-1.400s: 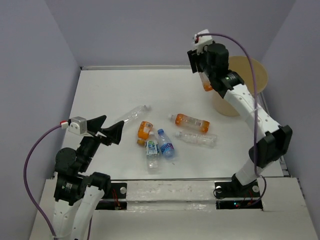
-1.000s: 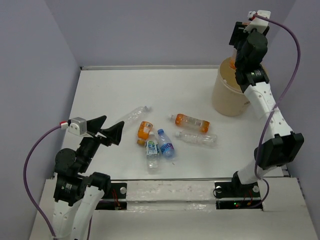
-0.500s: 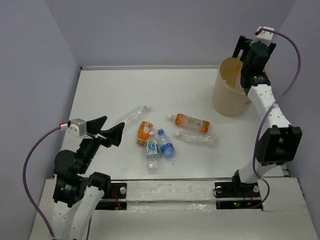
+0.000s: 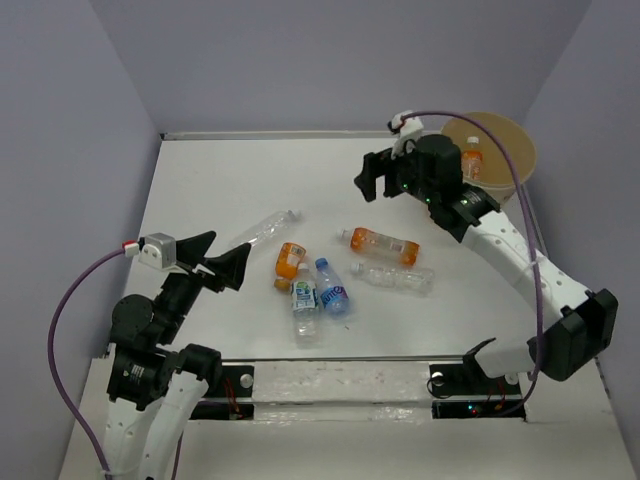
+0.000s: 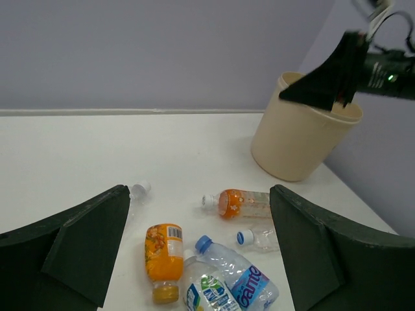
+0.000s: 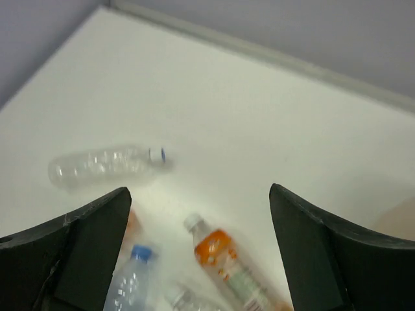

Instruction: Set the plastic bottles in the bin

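Now, bin (image 4: pixel 512 135) holding one orange bottle (image 4: pixel 472 160), six bottles (image 4: pixel 381 242) on table (image 4: pixel 220 180)

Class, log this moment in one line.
right gripper: open, empty | left gripper: open, empty | bin: one orange bottle inside | table: six bottles

Open table (image 4: pixel 200 180) lies left of the clustered plastic bottles (image 4: pixel 333 290); the bin (image 4: pixel 505 125) fills the far-right corner.

- white table (image 4: pixel 220 190), plain and matt;
- pale lilac back wall (image 4: pixel 300 60) behind it; a left wall (image 4: pixel 60 150) and a right wall (image 4: pixel 600 90) of the same colour;
- grey strip (image 4: pixel 280 134) along the table's far edge, at the back wall's foot;
- pale glossy rail (image 4: pixel 340 378) along the near edge
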